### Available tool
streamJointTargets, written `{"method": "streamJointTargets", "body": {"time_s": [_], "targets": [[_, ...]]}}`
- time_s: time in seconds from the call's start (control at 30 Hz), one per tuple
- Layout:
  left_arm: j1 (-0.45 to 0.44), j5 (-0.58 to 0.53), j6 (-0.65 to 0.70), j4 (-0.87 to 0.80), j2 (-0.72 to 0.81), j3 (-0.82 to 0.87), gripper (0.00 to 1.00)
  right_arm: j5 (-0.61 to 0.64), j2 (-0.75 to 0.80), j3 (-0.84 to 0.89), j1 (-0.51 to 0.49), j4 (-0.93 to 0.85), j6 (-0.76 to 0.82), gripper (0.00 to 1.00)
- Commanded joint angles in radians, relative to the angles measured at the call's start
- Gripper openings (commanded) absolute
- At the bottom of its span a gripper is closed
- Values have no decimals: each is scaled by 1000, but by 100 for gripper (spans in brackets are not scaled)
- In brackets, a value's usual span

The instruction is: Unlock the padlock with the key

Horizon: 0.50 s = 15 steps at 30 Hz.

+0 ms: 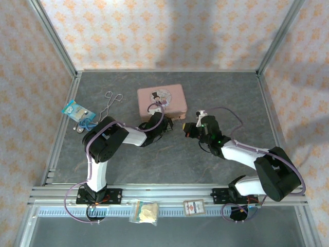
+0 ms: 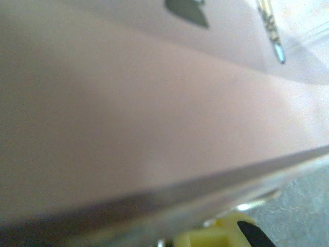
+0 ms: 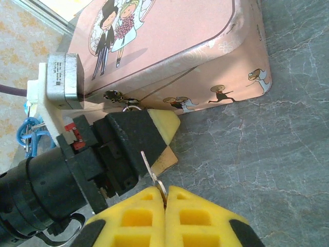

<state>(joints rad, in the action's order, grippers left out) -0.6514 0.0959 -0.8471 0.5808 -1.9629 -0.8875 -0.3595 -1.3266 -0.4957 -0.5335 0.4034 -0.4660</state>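
1. Right fingers (image 3: pixel 157 199): clenched on the head of the key (image 3: pixel 150 168). In the right wrist view the two yellow pads met with no gap, and the thin silvery blade stood out between them.

2. Key axis: the blade ran up and slightly left, away from my right fingers. Its tip sat just beside the black body of my left fingers (image 3: pixel 160 123). I could not tell whether it touched.

3. Left fingers: judged clamped on the padlock (image 3: pixel 132 107). Its silver shackle loop showed just above them, at the clasp on the near side of the pink tin (image 3: pixel 205 62). The body of the padlock was mostly hidden, so the keyhole could not be located.

4. Governing relation: the padlock lay ahead of the key tip, up and to the left, roughly along the blade's own line. The right arm carried the key and was the one to advance.

5. View comparison:
- The top external view showed both sets of fingers (image 1: pixel 172 126) (image 1: pixel 189 129) a little apart near the tin's near right corner on the bench (image 1: pixel 231 103), but the key was too small to resolve there.
- The left wrist view gave a blurred pink tin wall (image 2: pixel 128 118) and one yellow pad (image 2: pixel 221 234), with neither key nor padlock legible.
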Motion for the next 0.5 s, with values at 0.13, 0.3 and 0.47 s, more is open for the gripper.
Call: {"method": "streamJointTargets", "body": {"time_s": [0.13, 0.3, 0.47], "targets": [[30, 180, -191, 163, 48, 79, 0, -74, -35, 72, 4, 167, -131, 0], [38, 235, -320, 337, 48, 129, 0, -147, -103, 125, 4, 353, -231, 0], [40, 266, -391, 451, 48, 151, 0, -232, -204, 125, 4, 493, -296, 0]]}}
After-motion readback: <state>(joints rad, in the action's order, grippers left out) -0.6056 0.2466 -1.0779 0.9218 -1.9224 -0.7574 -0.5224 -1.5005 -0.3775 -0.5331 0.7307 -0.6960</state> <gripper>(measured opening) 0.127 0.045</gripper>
